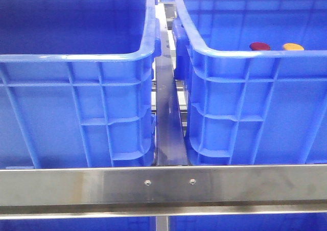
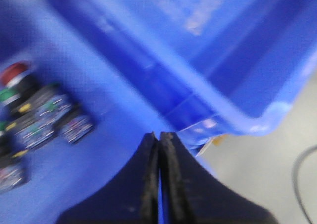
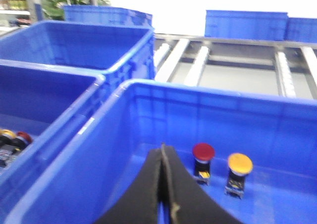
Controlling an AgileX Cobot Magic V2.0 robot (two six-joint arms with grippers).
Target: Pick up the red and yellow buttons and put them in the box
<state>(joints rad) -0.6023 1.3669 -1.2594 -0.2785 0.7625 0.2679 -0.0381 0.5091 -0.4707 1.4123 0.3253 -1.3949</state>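
While front shows caps only, right wrist reveals dark button [image 3: 203,152] bodies.

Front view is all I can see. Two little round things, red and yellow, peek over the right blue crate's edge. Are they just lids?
Observer: No. The right wrist view shows the red button and the yellow button each standing upright on a small dark body on the crate floor.
Operator: Is a gripper holding one?
Observer: No. The right gripper is shut on nothing, short of them.
Operator: And the left one?
Observer: The left gripper is shut and empty too, above another crate where more buttons lie.
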